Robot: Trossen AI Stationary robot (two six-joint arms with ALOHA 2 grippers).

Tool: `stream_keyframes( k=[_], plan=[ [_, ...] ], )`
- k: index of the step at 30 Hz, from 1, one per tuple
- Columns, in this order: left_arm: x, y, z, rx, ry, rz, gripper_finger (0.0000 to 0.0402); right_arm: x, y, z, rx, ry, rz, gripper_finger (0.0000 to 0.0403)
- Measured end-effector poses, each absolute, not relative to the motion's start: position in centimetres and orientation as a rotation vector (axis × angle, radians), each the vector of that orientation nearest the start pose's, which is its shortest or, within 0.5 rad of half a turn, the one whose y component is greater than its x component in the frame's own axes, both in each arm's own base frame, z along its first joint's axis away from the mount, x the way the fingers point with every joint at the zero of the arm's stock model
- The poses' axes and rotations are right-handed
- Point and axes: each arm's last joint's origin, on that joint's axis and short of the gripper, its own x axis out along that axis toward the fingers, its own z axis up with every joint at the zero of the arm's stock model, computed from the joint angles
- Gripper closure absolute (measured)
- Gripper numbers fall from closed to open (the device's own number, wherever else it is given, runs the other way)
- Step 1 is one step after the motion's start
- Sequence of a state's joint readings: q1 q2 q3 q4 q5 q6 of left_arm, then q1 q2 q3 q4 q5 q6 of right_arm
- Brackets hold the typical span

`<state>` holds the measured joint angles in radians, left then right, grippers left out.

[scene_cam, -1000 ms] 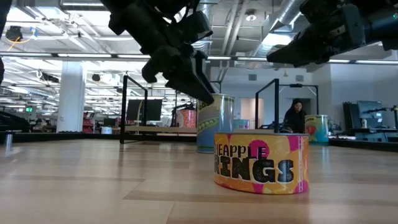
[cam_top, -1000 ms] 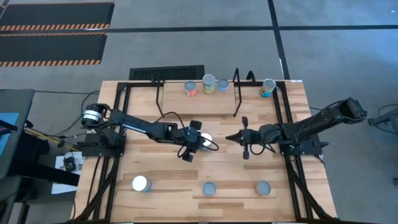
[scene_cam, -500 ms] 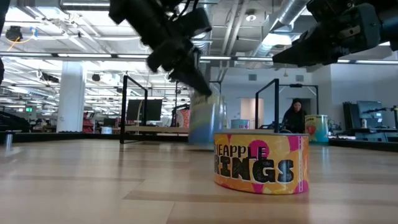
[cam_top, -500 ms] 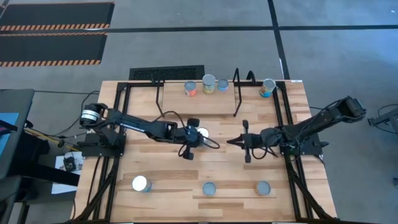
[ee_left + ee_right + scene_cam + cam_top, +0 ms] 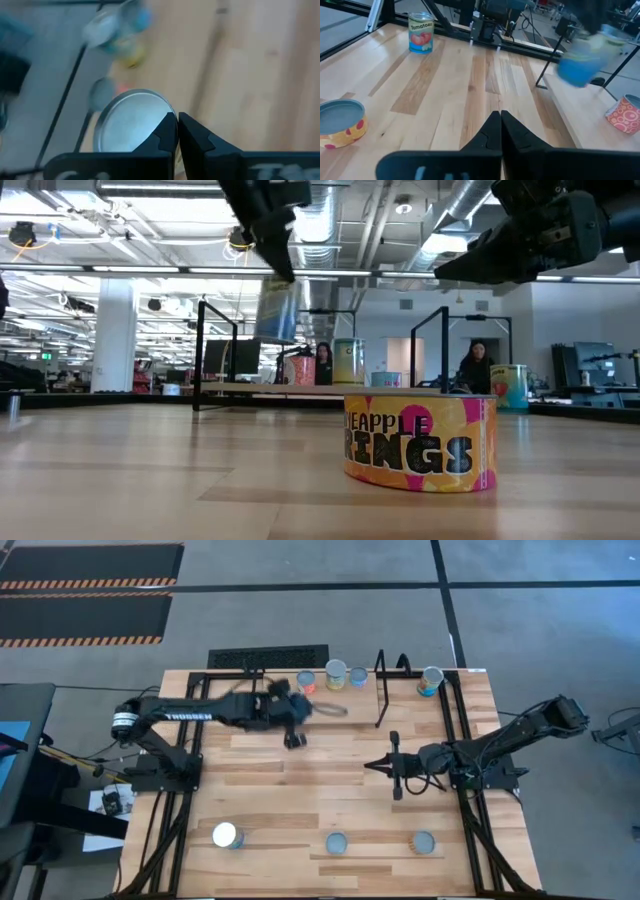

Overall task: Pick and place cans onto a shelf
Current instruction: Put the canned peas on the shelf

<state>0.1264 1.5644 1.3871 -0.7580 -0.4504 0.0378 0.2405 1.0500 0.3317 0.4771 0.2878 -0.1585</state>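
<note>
On the wooden table [image 5: 330, 795], the left gripper [image 5: 297, 715], pinching a can [image 5: 277, 310] by its rim, nears the shelf [image 5: 280, 700] at 12 o'clock; this thin grip risks slippage, while the right gripper [image 5: 378, 766] waits pressed together.

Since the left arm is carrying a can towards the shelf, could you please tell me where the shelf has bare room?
On the shelf, bare board lies between the left end frame and the orange can. It is crowded where the orange can, tall can and small can stand close together.
</note>
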Motion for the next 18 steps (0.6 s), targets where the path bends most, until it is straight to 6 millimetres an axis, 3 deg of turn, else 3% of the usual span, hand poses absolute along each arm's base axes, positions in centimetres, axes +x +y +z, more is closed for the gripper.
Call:
stream_keyframes(
  k=[4,10,18],
  plan=[
    [30.5,9.1,30.4,0.118,0.969,0.626,0.0401,20.1,4.1,19.4,-0.221,0.237,-0.025,0.0396],
    [29.4,13.6,28.7,0.053,0.932,0.65,0.0401,20.1,4.1,19.4,-0.222,0.235,-0.025,0.0396],
    [28.6,16.7,27.6,0.023,0.933,0.655,0.0401,20.2,4.1,19.5,-0.225,0.222,-0.026,0.0396]
  ],
)
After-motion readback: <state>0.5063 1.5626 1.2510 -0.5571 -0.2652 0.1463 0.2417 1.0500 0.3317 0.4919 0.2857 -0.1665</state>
